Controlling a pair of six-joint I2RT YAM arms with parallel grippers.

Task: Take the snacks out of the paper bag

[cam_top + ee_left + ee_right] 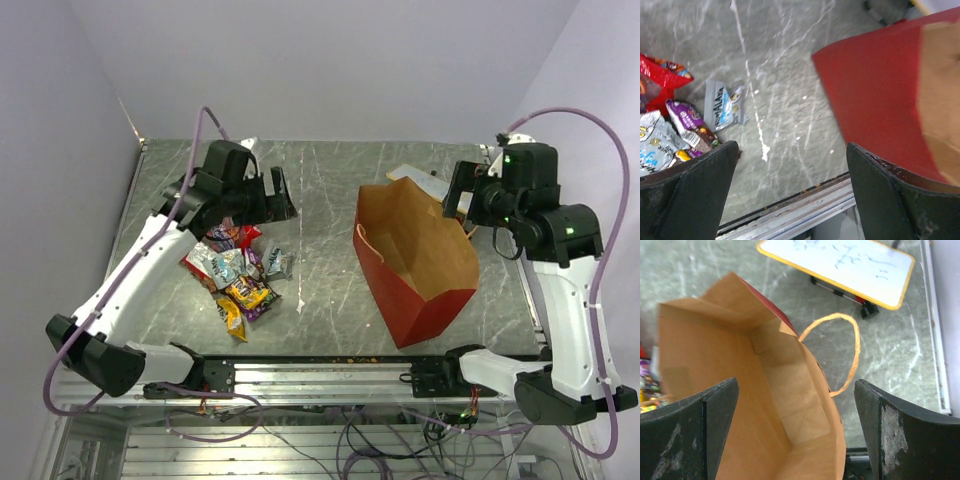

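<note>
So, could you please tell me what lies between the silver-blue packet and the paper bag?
Nothing does: only bare table separates the silver-blue packet from the paper bag, as both the top view and the left wrist view show.

silver-blue packet (725, 106): blue lettering, seemingly "…MALAYA", first letters unclear
purple wrapper (686, 116): print too blurred to read
white board (840, 265): faint blue handwriting, illegible
</note>
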